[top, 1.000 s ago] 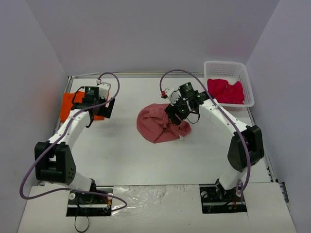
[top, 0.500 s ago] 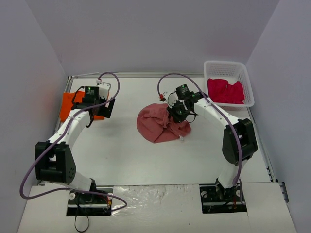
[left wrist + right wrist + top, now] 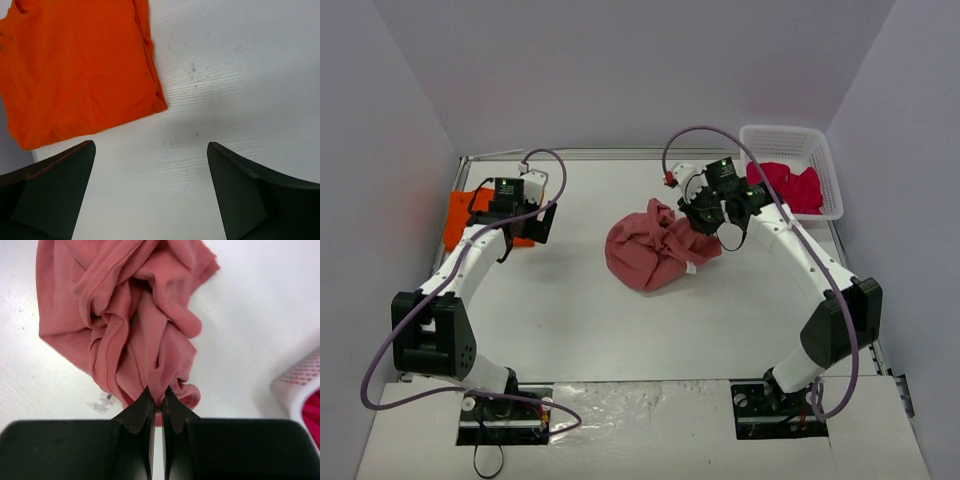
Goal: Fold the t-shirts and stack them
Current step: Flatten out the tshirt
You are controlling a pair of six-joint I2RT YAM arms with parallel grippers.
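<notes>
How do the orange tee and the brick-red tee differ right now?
The orange tee lies flat near the table's left edge; the brick-red tee sits bunched mid-table. The right end effector is shut on the brick-red tee; the open left end effector holds nothing, beside the orange tee. Both are plain cloth.

Right claw [image 3: 157, 401] pinched tight on bunched fold of brick-red t-shirt [image 3: 112, 315]; rest lies crumpled on white counter [image 3: 250, 310]. White label [image 3: 102, 403] beside left finger. Basket [image 3: 300, 385] corner at right edge.
</notes>
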